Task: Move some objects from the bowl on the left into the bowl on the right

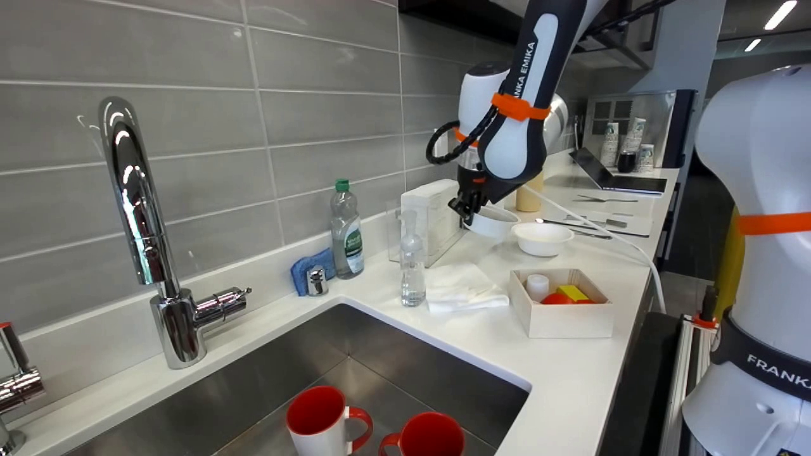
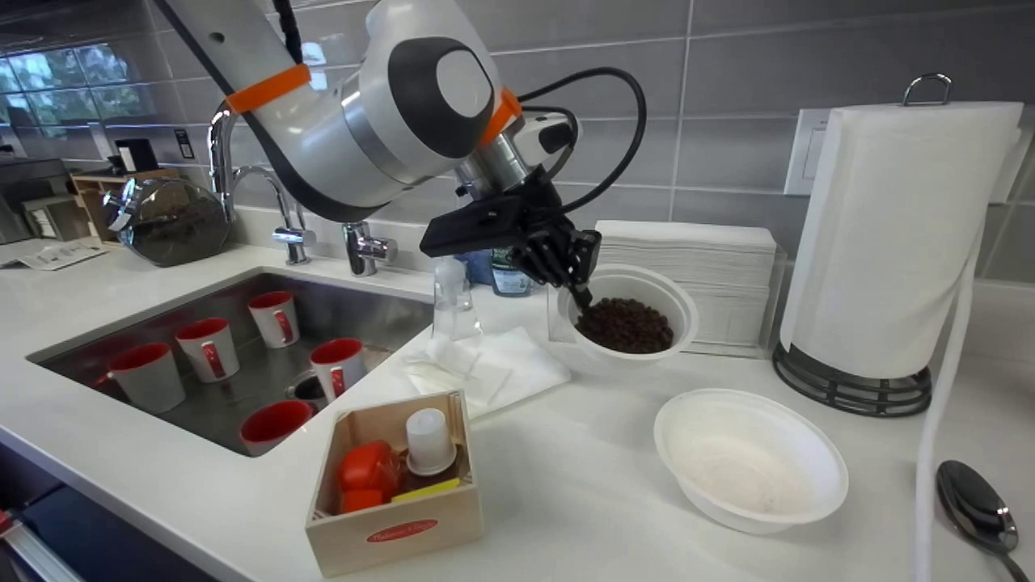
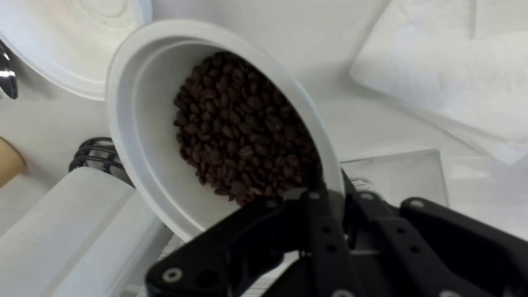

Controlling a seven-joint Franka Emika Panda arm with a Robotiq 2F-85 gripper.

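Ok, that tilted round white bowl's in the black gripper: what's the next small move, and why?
Probably carry the tilted round white bowl over the upright round white bowl on the counter before pouring. The black gripper pinches the tilted bowl's rim, dark brown beans lie inside, and it seems to hang beside the upright one, so pouring here could miss.

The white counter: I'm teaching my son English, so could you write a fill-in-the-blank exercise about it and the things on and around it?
1. The black two-fingered tool grips a tilted round white bowl containing small oval brown ____.
2. Including the upright round white bowl on the white counter, ____ round white bowls are visible.
3. The white handled mugs in the steel sink are coloured ____ inside.
4. The tall labelled plastic bottle has a ____ cap.

Missing words: beans; two; red; green.
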